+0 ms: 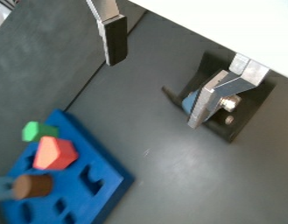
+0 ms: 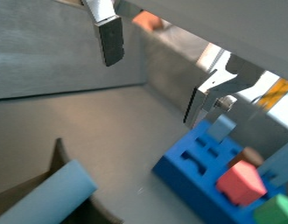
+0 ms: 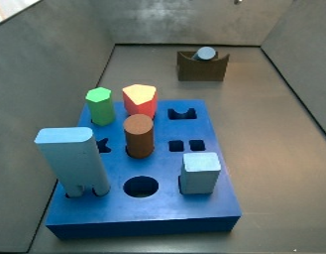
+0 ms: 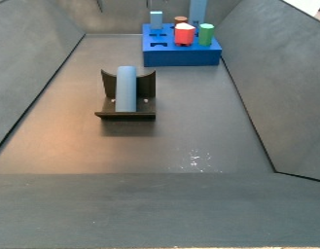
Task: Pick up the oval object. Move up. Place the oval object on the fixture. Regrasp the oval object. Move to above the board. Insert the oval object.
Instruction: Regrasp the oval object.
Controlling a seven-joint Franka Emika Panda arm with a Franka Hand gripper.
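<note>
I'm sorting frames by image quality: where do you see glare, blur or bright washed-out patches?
In a side view, a glossy glare patch lies on the floor in front of the fixture holding the oval object. In a wrist view, the gripper finger nearest the lens is sharp, but the corner beyond is washed out white. In both wrist views the board looks blurred.

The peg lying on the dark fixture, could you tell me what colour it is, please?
Slate blue, clearest in a side view: the peg rests on the fixture, with the pincer empty.

The end effector (image 1: 170, 74) is cut off in both wrist views.
</note>
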